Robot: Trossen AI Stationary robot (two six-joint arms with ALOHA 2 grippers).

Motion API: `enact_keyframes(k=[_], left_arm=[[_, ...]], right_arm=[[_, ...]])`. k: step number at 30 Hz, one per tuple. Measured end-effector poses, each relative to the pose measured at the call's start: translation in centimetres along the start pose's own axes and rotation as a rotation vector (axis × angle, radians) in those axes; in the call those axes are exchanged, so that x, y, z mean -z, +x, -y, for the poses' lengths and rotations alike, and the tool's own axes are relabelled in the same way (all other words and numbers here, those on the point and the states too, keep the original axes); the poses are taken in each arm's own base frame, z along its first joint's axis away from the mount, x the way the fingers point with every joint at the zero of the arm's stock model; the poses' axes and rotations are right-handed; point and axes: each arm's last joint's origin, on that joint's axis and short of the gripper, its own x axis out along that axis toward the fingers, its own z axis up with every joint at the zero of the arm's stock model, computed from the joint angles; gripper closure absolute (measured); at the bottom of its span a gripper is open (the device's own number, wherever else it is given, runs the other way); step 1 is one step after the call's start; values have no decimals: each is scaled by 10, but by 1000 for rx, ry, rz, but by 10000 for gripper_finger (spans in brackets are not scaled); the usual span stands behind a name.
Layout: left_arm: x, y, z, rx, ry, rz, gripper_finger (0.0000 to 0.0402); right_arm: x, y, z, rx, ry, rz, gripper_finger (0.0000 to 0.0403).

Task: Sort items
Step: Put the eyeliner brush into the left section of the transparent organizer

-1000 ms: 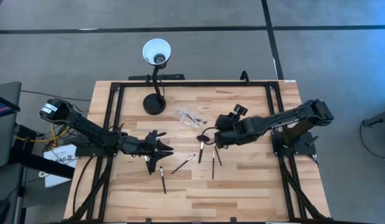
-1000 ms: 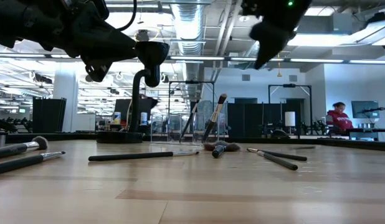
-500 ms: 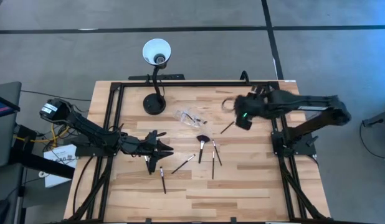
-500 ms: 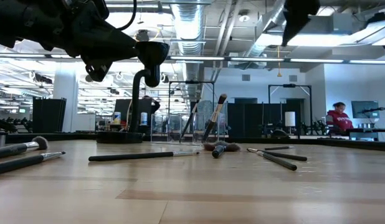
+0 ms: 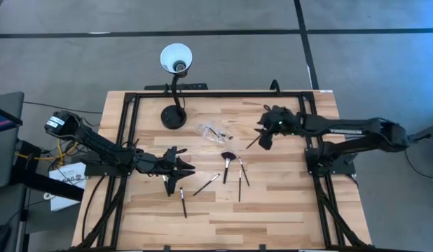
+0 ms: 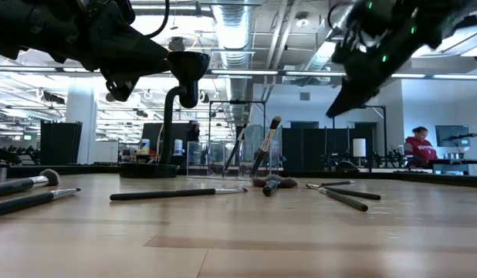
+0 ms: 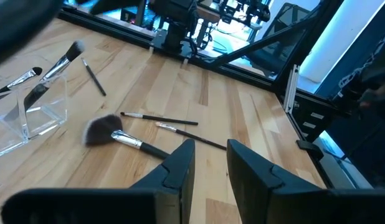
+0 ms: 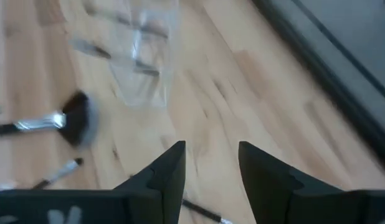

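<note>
The right tool (image 5: 264,138) hangs above the tabletop (image 5: 286,203) with its fingers parted and nothing between them; one thin brush (image 5: 254,143) lies just beside it on the wood. The fan brush (image 5: 227,160) and several more brushes (image 5: 239,183) lie well apart from it toward the middle, near a clear pouch (image 5: 211,131). The left tool (image 5: 186,167), fingers slightly apart and empty, hovers by the brushes on its side.
</note>
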Motion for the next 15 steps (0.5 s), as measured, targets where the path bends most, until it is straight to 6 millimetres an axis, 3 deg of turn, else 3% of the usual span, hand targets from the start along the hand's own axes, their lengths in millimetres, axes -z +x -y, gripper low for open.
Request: enact_keyframes(k=[7, 15], left_arm=[[0, 0, 0, 0, 3, 0, 311], [0, 0, 0, 0, 3, 0, 311]], right_arm=[[30, 40, -6, -27, -43, -218, 253], [47, 69, -10, -50, -156, -343, 265]])
